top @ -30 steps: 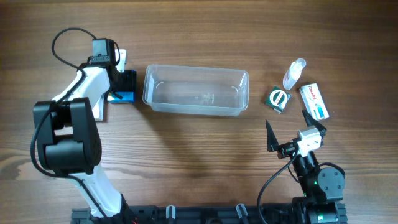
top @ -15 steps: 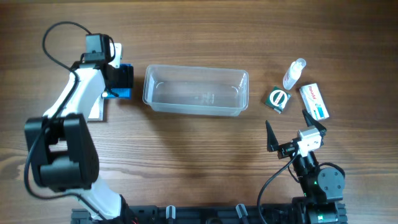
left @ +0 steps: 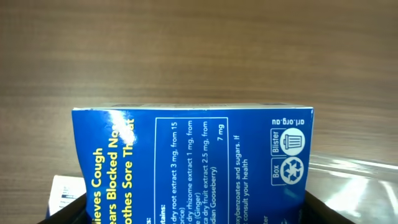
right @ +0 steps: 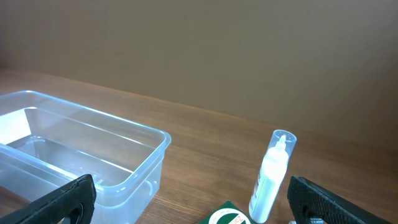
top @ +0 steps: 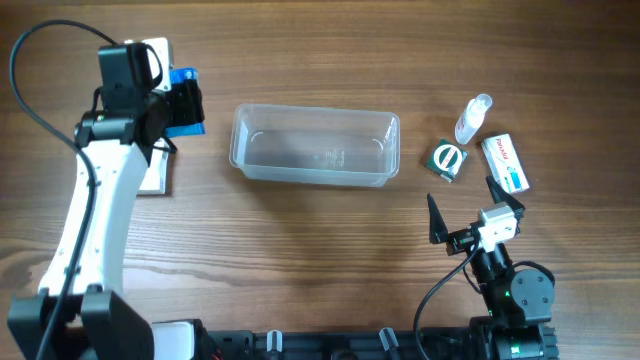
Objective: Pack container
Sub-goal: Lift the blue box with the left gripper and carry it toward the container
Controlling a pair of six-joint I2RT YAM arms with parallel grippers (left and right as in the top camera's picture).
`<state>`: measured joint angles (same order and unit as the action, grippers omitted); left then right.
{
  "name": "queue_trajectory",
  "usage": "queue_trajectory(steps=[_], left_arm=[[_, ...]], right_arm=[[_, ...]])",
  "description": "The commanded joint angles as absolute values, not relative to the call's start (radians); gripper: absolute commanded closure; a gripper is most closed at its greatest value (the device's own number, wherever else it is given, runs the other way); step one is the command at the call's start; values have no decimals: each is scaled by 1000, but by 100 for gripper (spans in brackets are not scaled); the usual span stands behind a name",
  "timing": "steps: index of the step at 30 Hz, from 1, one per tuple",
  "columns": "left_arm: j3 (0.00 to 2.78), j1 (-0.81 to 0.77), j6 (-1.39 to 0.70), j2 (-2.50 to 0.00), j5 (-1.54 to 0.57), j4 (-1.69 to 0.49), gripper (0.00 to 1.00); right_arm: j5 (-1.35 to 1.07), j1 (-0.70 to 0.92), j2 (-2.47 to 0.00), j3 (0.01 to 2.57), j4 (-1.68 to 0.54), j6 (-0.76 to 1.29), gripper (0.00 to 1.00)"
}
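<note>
your left gripper (top: pixel 183 103) clamped a blue medicine box (left: pixel 193 162) just off the left end of the clear container (top: pixel 310 108), which sat mid-table. your right gripper (top: pixel 459 190) hung with fingers spread wide, near a green box (top: pixel 447 158), a small bottle (top: pixel 472 120) and a white box (top: pixel 506 162) to the container's right.

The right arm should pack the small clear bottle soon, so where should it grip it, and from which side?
Grip the small clear bottle around its mid body, below the tapered nozzle, coming in level from the right arm's own side, I'd judge. It stands upright, slim and round, so the open right gripper can close across it. Keep above the green box in front of it.
</note>
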<state>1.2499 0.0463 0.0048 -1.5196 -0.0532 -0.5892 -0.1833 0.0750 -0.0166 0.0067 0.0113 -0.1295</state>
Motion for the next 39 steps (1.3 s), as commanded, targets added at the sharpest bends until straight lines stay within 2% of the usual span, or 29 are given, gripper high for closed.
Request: queue_trajectory(steps=[1,6,14,20,39], left_arm=[[1251,-23,-12,-1477,-89,-590,27],[1251,-155,-12,-1475,-89,-584,23],[1251,-279,-51,-1501,-88,-553,27],[1249,-286,-120,-1557,-89,-562,28],[1249,-310,-121,-1714,-83,-602,24]], right_arm=[[-197,71,-14,5,15,-139,0],[-197,71,-14,5,15,-139,0],[-197,71,-14,5,15,-139,0],[-197,71,-14,5,15,-139,0],[-197,71,-14,5,15,-139,0]])
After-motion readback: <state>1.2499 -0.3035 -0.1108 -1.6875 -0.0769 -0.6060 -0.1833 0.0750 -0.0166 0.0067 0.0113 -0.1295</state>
